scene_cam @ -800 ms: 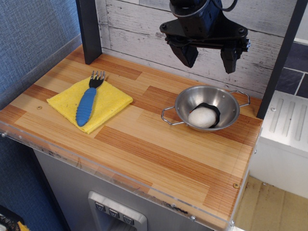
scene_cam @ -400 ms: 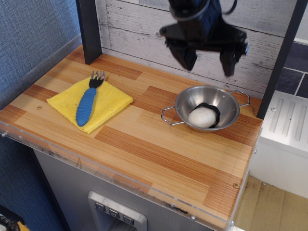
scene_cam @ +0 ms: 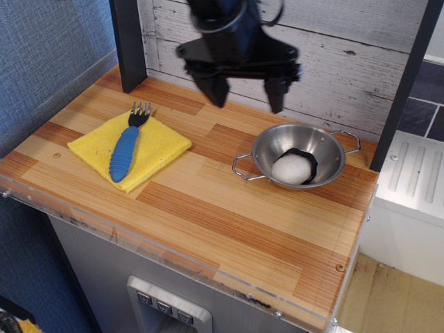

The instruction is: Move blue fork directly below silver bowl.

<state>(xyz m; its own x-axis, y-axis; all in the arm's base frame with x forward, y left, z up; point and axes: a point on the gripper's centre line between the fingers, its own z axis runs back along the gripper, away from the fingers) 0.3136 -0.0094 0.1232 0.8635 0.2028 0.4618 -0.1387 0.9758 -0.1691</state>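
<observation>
Spread wide and empty, the gripper (scene_cam: 245, 96) hangs above the counter's back edge. Near the left edge, the blue fork (scene_cam: 127, 144) lies on a yellow cloth (scene_cam: 159, 144); the silver bowl (scene_cam: 300, 155) sits by the right edge.

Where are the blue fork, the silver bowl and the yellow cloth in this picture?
blue fork (scene_cam: 124, 153): the only camera view, on the middle of its ribbed blue handle.
silver bowl (scene_cam: 320, 141): same view, on the bare inner wall at upper right.
yellow cloth (scene_cam: 161, 146): same view, on bare cloth right of the fork.
</observation>
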